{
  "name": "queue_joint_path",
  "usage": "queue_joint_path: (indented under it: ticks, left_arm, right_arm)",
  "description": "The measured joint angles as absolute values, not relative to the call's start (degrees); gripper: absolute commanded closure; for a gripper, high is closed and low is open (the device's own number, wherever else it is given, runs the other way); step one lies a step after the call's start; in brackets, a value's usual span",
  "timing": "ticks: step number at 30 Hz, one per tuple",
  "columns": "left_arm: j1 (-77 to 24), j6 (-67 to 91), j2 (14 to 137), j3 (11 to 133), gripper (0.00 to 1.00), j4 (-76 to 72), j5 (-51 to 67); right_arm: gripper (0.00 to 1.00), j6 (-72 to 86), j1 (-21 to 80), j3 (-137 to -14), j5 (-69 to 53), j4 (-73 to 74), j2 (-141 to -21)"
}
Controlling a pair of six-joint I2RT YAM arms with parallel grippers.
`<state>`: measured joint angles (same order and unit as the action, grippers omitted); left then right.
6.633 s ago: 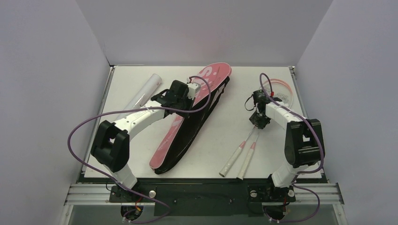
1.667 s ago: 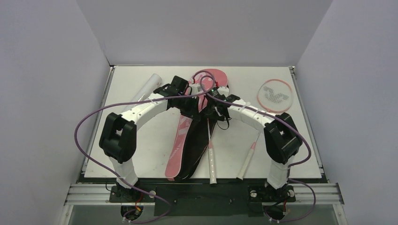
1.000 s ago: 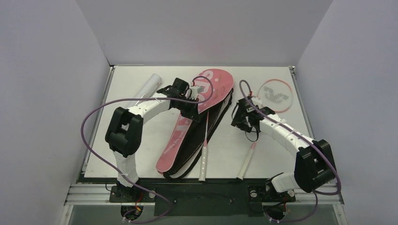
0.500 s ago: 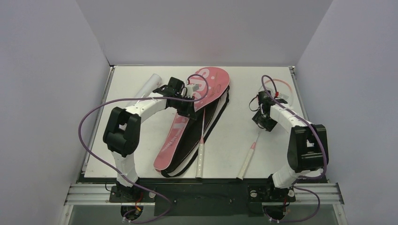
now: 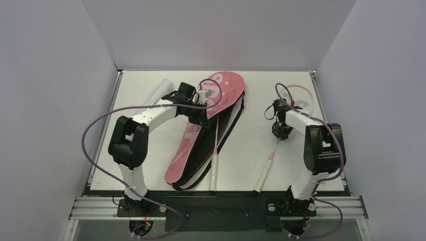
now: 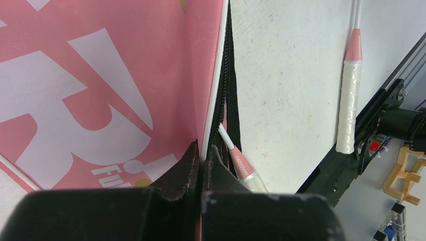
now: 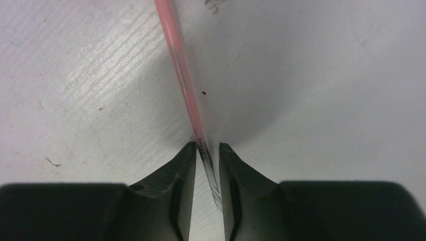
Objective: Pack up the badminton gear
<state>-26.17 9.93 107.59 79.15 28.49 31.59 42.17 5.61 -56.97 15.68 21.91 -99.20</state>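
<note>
My left gripper (image 5: 202, 110) (image 6: 202, 150) is shut on the white-piped edge of the pink cover (image 5: 223, 90) (image 6: 100, 90), holding its flap up. One racket lies inside the cover, its white handle (image 5: 214, 170) sticking out toward the front and its pink cone (image 6: 242, 164) beside my left fingers. The second racket (image 5: 299, 98) lies on the table at the right, handle (image 5: 262, 176) (image 6: 349, 110) toward the front. My right gripper (image 5: 281, 132) (image 7: 207, 146) is down over its thin shaft (image 7: 181, 70), jaws narrowly open on either side. The white tube (image 5: 158, 94) lies back left.
The cover's black strap (image 6: 233, 100) runs along its open edge. The white table (image 5: 145, 160) is walled at the back and both sides. Its black front rail (image 5: 216, 198) carries the arm bases.
My right arm has swung from beside the cover to the second racket and come down over its shaft, jaws narrowing. The left gripper keeps its hold; the cover shifted slightly.
</note>
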Motion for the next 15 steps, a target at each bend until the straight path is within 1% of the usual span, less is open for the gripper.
queue_joint_path:
  ticks: [1, 2, 9, 11, 15]
  left_arm:
    - [-26.1, 9.9, 107.6, 79.2, 1.00, 28.5, 31.6]
    - [-26.0, 9.9, 107.6, 79.2, 1.00, 28.5, 31.6]
    - [-26.0, 9.9, 107.6, 79.2, 1.00, 28.5, 31.6]
    - [-26.0, 9.9, 107.7, 79.4, 1.00, 28.7, 31.6]
    - [-25.9, 9.9, 108.2, 80.9, 1.00, 29.0, 31.6]
  right_arm:
    - [0.98, 42.0, 5.6, -57.0, 15.6, 21.5, -99.2]
    - [1.00, 41.6, 5.7, -57.0, 15.5, 21.3, -99.2]
    - [1.00, 40.6, 8.6, -56.7, 14.9, 22.0, -97.8]
    - [1.00, 40.2, 11.2, -56.3, 14.8, 23.4, -95.0]
    - [1.00, 37.8, 19.2, -55.4, 12.9, 28.3, -83.2]
